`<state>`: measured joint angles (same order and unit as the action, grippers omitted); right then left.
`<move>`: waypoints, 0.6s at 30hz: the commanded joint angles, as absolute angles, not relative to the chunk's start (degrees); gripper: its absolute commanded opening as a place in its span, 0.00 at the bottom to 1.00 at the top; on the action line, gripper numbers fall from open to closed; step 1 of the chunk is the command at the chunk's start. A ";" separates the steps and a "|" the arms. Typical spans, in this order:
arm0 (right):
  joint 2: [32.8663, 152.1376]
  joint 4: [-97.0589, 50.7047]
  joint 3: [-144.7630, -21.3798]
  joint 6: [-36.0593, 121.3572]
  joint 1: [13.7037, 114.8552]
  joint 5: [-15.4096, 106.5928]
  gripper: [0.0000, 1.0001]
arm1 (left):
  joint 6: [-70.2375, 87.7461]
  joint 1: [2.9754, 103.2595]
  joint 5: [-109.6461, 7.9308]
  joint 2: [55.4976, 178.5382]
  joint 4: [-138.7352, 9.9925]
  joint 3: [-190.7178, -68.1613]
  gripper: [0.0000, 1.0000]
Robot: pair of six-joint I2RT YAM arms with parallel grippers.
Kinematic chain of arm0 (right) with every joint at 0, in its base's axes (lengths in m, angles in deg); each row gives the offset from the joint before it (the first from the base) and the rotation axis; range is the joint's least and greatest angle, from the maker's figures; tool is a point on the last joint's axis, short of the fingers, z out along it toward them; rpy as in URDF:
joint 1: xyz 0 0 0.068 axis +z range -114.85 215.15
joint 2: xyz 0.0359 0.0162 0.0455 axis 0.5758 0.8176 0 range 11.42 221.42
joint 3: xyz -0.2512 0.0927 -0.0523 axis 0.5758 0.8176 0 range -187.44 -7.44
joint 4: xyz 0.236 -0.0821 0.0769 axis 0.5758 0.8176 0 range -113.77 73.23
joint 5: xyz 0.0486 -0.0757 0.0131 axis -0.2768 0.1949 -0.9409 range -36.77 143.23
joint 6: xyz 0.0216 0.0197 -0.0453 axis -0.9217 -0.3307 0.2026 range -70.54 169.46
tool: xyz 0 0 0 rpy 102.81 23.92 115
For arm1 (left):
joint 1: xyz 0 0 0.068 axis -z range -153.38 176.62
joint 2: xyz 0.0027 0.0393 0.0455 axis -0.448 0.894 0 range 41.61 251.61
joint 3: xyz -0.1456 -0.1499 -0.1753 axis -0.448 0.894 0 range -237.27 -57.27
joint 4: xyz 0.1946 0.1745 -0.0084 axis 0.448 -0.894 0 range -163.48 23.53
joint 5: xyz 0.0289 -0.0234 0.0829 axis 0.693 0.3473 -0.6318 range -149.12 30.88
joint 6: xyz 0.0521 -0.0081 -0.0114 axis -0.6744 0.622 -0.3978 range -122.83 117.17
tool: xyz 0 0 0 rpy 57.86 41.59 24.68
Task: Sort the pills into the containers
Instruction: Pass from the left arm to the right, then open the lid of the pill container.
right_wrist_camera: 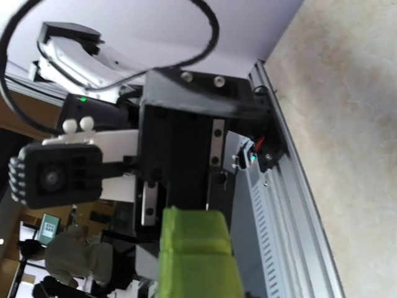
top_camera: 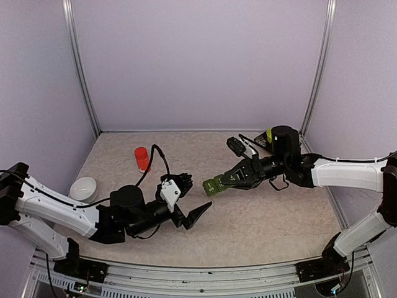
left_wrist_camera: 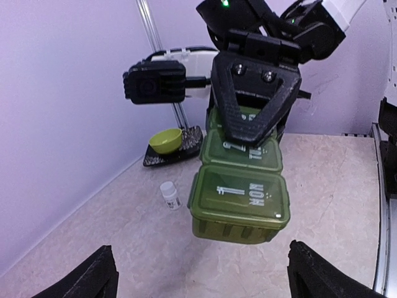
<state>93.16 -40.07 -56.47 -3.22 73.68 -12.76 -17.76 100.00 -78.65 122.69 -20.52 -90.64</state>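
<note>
R pincer [top_camera: 226, 182]: we're clamping it on the containers [left_wrist_camera: 240, 198] from the right, its upper finger lying across the two lids at the right end.
L pincer [top_camera: 192, 197]: we're holding it spread wide w/ nothing in it, just near-left of the strip and facing its free end.
Containers: hanging in the air over mid desk [top_camera: 273, 211], btw the two arms; the two readable lids look shut.
Pills: we're seeing none loose; a small white vial [left_wrist_camera: 169, 194] is standing on the desk toward the yellow-green bowl [left_wrist_camera: 165, 140], contents can't tell.
Risk 1: we're gripping one end only, so a push on the free end could tilt or slip the strip.
Risk 2: closing L too far right could hit R's fingers.
Risk 3: prying a lid hard could jerk the strip loose.
</note>
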 commanded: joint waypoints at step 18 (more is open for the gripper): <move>91.16 -56.05 -51.73 -14.09 74.96 -14.35 0.23 | -28.38 101.22 -73.30 127.31 -7.15 -92.93 0.71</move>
